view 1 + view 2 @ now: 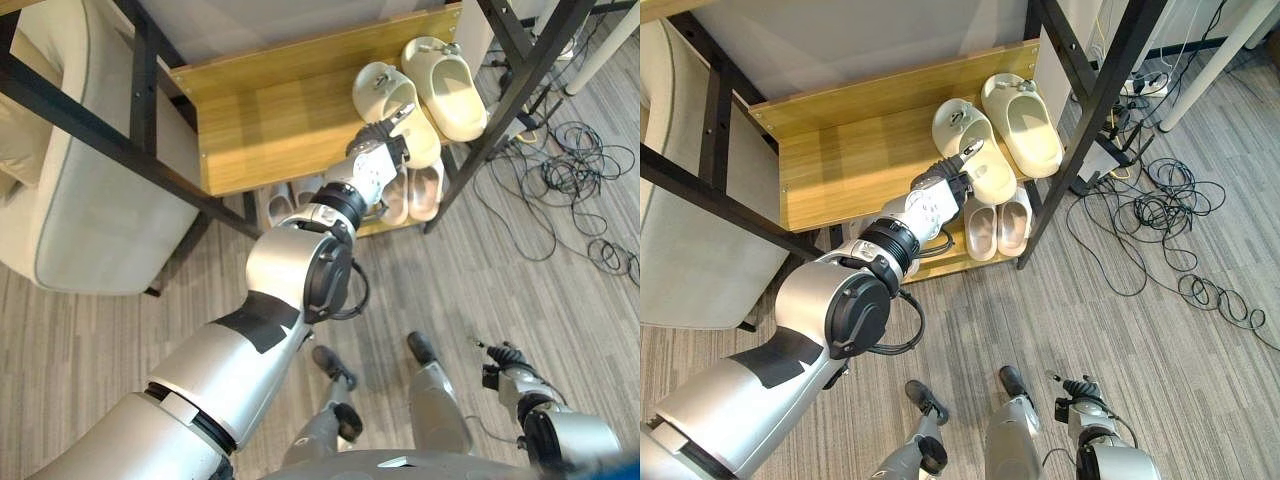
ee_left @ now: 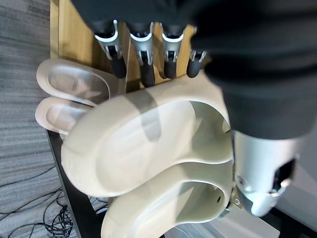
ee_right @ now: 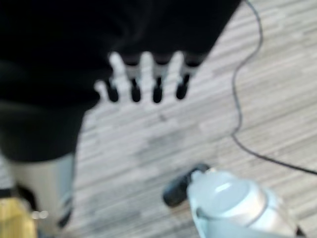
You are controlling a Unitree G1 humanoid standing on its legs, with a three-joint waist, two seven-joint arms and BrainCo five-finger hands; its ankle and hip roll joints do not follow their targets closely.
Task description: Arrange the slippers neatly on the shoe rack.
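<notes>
The left robot hand (image 1: 945, 180) reaches over the upper shelf (image 1: 840, 170) of the shoe rack and rests at the outer side of the near cream slipper (image 1: 975, 150). In its wrist view the fingers (image 2: 143, 64) hang straight beside the slipper's outer side, and the thumb lies on the other side by the toe. Nothing is curled round the slipper, so the robot hand reads as open, touching or just beside it rather than holding it.

Both cream slippers stand on the upper shelf at its right end. The far slipper (image 1: 1025, 120) lies along the right edge. The near one sits just beside it, and their sides appear to touch. Each toe points toward the back edge. A pink pair (image 1: 998, 228) sits on the lower shelf under the front right corner.

The step in hand looks like the final squaring of the near slipper against its mate. To do it well, keep the fingers straight and push low on the side wall near the heel, so the slipper slides flat and does not tip. Push toward the right edge until the two lie parallel, with heels level along the front edge. Then lift the robot hand straight up, so that the fingertips do not drag the heel back out.

The right robot hand (image 3: 143, 79) hangs over the floor with relaxed, straight fingers, holding nothing.
</notes>
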